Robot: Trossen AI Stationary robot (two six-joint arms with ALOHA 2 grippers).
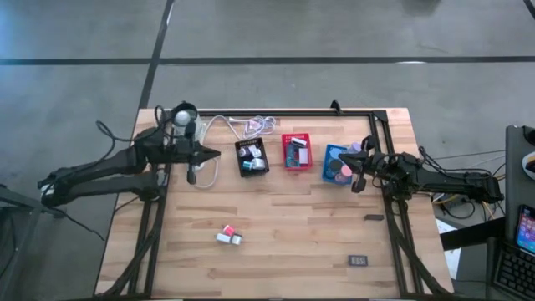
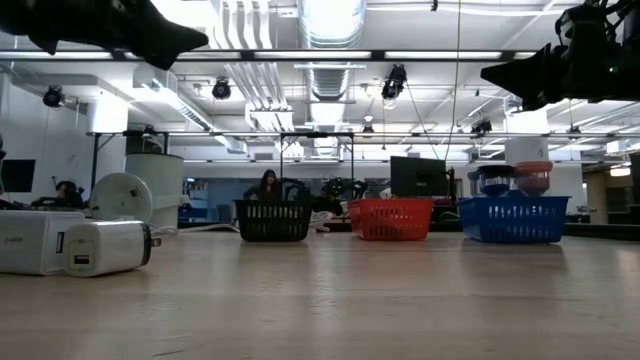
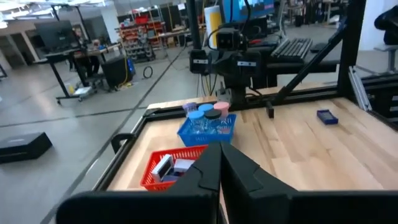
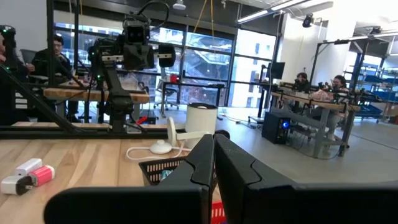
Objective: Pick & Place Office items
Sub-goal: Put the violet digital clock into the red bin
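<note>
Three mesh trays stand in a row at mid-table: black, red and blue. All three hold office items, and round lidded jars stick up out of the blue one. A pink and a white block lie loose on the near half of the table. A small dark rectangle lies near the front right. My left gripper hangs shut and empty above the table, left of the black tray. My right gripper is shut and empty at the blue tray's right side.
A white coiled cable and a white cylinder lie at the far left of the table. Another small dark piece lies by the right frame rail. Black frame bars run along the table's edges. People sit at desks beyond the table.
</note>
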